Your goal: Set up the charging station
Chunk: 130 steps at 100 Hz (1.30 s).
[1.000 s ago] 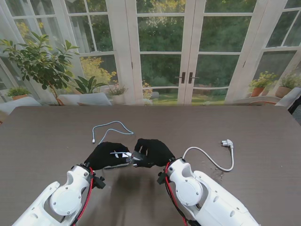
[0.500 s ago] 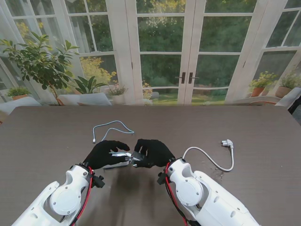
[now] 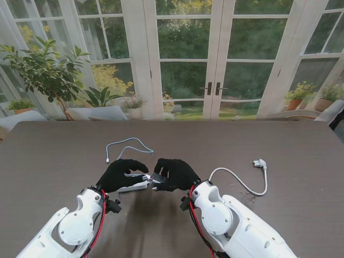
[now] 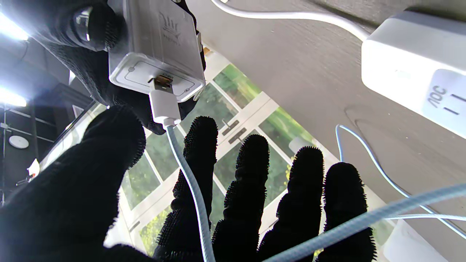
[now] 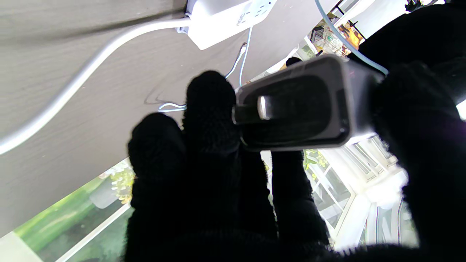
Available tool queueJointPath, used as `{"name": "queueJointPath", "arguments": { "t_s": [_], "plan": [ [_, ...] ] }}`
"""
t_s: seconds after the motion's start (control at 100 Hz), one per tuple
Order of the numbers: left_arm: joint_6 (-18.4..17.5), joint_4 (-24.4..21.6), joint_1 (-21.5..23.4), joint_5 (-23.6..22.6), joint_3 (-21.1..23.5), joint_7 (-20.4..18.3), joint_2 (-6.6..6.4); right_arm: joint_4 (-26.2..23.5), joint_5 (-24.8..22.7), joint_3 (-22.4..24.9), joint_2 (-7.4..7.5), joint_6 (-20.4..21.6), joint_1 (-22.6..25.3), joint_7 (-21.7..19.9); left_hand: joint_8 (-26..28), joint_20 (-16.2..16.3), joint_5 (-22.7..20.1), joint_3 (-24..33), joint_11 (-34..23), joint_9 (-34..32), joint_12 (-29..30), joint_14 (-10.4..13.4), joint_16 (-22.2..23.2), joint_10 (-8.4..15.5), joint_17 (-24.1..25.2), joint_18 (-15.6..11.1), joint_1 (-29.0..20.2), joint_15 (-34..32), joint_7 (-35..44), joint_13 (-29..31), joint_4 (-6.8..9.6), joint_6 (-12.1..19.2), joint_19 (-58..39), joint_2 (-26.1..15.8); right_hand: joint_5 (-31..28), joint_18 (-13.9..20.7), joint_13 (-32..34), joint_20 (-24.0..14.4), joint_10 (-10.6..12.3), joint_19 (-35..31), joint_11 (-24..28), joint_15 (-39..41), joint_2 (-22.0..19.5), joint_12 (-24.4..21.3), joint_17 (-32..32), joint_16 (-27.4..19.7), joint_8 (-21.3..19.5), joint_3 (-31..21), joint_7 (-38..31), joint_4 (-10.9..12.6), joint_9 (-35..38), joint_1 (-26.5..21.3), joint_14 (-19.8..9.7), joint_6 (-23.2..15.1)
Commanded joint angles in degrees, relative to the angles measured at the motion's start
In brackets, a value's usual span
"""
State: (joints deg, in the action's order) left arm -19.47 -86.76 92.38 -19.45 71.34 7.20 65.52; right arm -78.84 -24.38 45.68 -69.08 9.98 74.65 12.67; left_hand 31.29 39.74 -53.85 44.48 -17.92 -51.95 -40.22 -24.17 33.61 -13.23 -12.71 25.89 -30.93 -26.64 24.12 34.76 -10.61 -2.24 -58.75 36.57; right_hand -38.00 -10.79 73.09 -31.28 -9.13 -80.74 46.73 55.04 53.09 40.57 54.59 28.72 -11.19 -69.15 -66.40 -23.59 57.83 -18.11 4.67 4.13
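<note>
So the right hand (image 3: 174, 173) is clamped on the wall charger brick (image 4: 156, 47), holding it up off the table (image 3: 54, 161) near the middle, close to me. In the left wrist view the USB plug (image 4: 164, 103) is already sitting in the brick's port, with the braided cable (image 4: 193, 196) running out of it across the left hand's fingers (image 4: 251, 189). Those fingers look spread apart with nothing pinched, and the cable just lies over them, so I'd call the left hand (image 3: 121, 174) apart and not gripping.

What matters next, I think: the power strip (image 4: 415, 72) lies on the table right under and beside the 2 hands, its long axis running roughly left-right in the stand view. The brick is above it with its prong (image 5: 263, 107) side visible in the right wrist view. The right hand is the one carrying the brick, so it's the obvious one to bring it down onto a socket; the brick likely needs turning so its prongs face the strip.

Count: 1 charger brick, 1 power strip with 1 white mains lead (image 3: 242, 183) ending in 1 plug (image 3: 260, 163) off to the right, 1 braided USB cable looping farther from me, 2 hands.
</note>
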Motion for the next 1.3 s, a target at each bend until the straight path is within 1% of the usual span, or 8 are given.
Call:
{"name": "queueJointPath", "arguments": {
  "t_s": [0.0,0.06,0.18,0.3,0.59,0.75,1.06,1.29],
  "plan": [
    [-0.1,-0.1,0.1,0.5,0.1,-1.3,0.20,-0.7,0.0,0.0,-0.10,-0.1,0.3,-0.9,0.4,1.2,-1.1,1.8,-0.4,-0.7,-0.7,-0.5,0.9,-0.1,-0.4,1.3,0.2,-1.3,0.5,1.5,1.91,0.3,-2.0,2.8,-3.5,2.0,2.2,-1.1,5.4,-1.2,4.9,2.3,-4.6,2.5,0.3,7.0,-3.5,-11.0,-16.9,3.8,4.0,-10.9,-2.5,-10.2],
    [-0.2,0.0,0.1,0.5,0.1,-1.3,0.21,-0.7,0.0,0.0,-0.08,-0.1,0.3,-0.9,1.1,2.0,-1.9,2.4,-1.2,-1.4,-1.7,-0.4,1.6,-0.2,-0.9,1.4,0.2,-2.6,1.7,2.2,1.89,0.1,-3.4,3.1,-3.5,2.0,2.3,-1.1,5.4,-1.2,4.9,2.3,-4.6,2.5,0.3,7.0,-3.5,-11.0,-16.9,3.8,4.0,-10.9,-2.6,-10.1],
    [-0.2,0.0,0.0,0.4,0.2,-1.5,0.15,-0.7,0.1,0.1,-0.07,-0.3,0.3,-1.0,3.4,3.2,-3.3,0.5,-3.5,-2.9,-4.7,0.0,3.7,-0.1,-1.9,1.4,-3.2,-6.1,5.6,4.4,-2.00,0.3,-5.8,4.3,-3.4,2.0,2.2,-1.1,5.3,-1.2,4.9,2.3,-4.5,2.5,0.3,7.0,-3.5,-11.0,-16.9,3.8,4.0,-10.9,-2.5,-10.0],
    [-0.1,0.0,0.0,0.6,0.2,-1.7,0.12,-0.8,0.2,0.1,-0.07,-0.3,0.2,-1.1,2.2,3.9,-3.9,-1.0,-4.9,-4.0,-6.7,-0.2,5.1,0.0,-2.8,1.7,-6.8,-8.3,9.0,5.8,-3.19,0.7,-7.3,5.1,-3.5,2.0,2.3,-1.1,5.3,-1.2,4.9,2.5,-4.5,2.5,0.4,7.1,-3.6,-11.0,-16.9,3.8,4.0,-11.0,-2.7,-10.1],
    [-0.7,0.7,-0.5,1.7,-0.3,-1.1,0.45,-0.8,0.3,0.2,-0.02,-0.2,0.2,-1.3,-1.4,4.0,-3.2,-1.9,-5.5,-5.2,-7.7,-0.1,5.4,0.3,-3.6,1.5,-10.3,-9.4,14.0,6.9,-2.88,1.0,-8.5,4.5,-3.4,2.1,2.2,-1.1,5.3,-1.4,4.9,2.6,-4.5,2.4,0.4,7.1,-3.5,-11.0,-16.9,3.8,3.9,-11.0,-2.4,-9.9],
    [-2.2,1.5,-0.9,6.0,-0.7,-1.7,0.83,-0.9,0.4,0.2,0.01,-0.3,0.2,-1.5,-2.2,4.2,-3.9,-1.0,-6.7,-5.8,-8.7,-0.3,6.0,0.5,-3.7,1.3,-12.8,-10.5,16.0,7.4,-2.70,0.7,-9.2,5.2,-3.4,2.1,2.2,-1.0,5.3,-1.4,4.9,2.6,-4.5,2.5,0.4,7.1,-3.6,-11.0,-16.9,3.8,3.9,-11.0,-2.5,-10.0],
    [-1.7,1.2,-0.6,6.5,-0.4,-3.6,0.40,-1.1,0.6,0.4,0.08,-0.8,0.4,-1.8,-3.9,4.4,-5.0,-0.7,-7.5,-7.6,-9.5,-0.6,6.7,0.4,-4.7,1.8,-12.0,-12.2,18.9,9.1,-3.27,0.2,-10.3,5.8,-3.4,2.1,2.2,-1.0,5.3,-1.4,4.9,2.6,-4.5,2.4,0.4,7.1,-3.6,-11.0,-16.9,3.8,3.9,-11.1,-2.5,-9.9],
    [-1.2,1.1,-0.7,6.0,-0.5,-3.3,0.44,-1.2,0.7,0.4,0.10,-0.9,0.5,-1.8,-4.0,4.8,-5.5,0.0,-7.8,-9.4,-9.6,-0.8,6.9,0.4,-6.5,2.7,-13.1,-13.1,19.7,11.1,-2.73,-0.5,-11.3,5.7,-3.4,2.2,2.3,-1.0,5.3,-1.4,5.0,2.6,-4.5,2.4,0.4,7.1,-3.6,-11.0,-16.9,3.8,3.9,-11.0,-2.6,-9.9]
  ]
}}
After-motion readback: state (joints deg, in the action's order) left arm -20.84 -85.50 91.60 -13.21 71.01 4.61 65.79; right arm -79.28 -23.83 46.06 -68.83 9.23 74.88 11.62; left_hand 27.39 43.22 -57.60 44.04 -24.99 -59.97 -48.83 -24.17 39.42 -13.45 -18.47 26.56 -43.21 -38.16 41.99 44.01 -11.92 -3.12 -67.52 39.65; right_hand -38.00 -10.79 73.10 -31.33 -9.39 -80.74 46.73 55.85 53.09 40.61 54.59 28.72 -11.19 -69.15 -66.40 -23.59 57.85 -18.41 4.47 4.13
